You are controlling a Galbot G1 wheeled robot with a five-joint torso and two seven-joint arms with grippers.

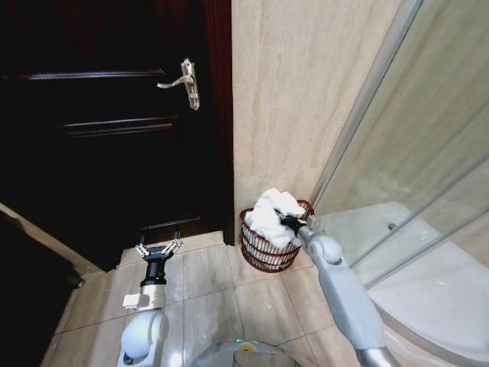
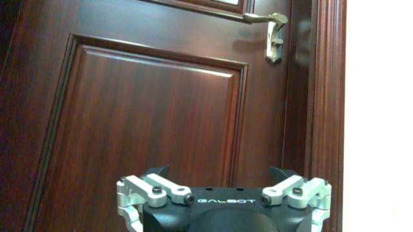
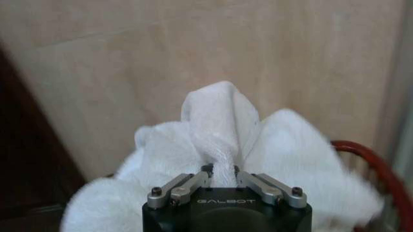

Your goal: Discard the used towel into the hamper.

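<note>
The white used towel (image 1: 269, 211) is bunched over the top of the hamper (image 1: 263, 256), a dark reddish wire basket standing on the floor against the wall. My right gripper (image 1: 289, 223) reaches in from the right and is shut on a fold of the towel. In the right wrist view its fingers pinch a ridge of the towel (image 3: 219, 121) at the gripper (image 3: 219, 169), with the hamper's red rim (image 3: 369, 162) behind. Whether the towel rests on the basket or hangs from the gripper I cannot tell. My left gripper (image 1: 159, 248) is open and holds nothing, low in front of the door.
A dark wooden door (image 1: 99, 153) with a metal handle (image 1: 187, 82) stands to the left of the hamper; the left wrist view has the left gripper (image 2: 221, 172) facing this door (image 2: 148, 125). A beige tiled wall (image 1: 306, 92) lies behind, and a glass shower enclosure (image 1: 412, 199) to the right.
</note>
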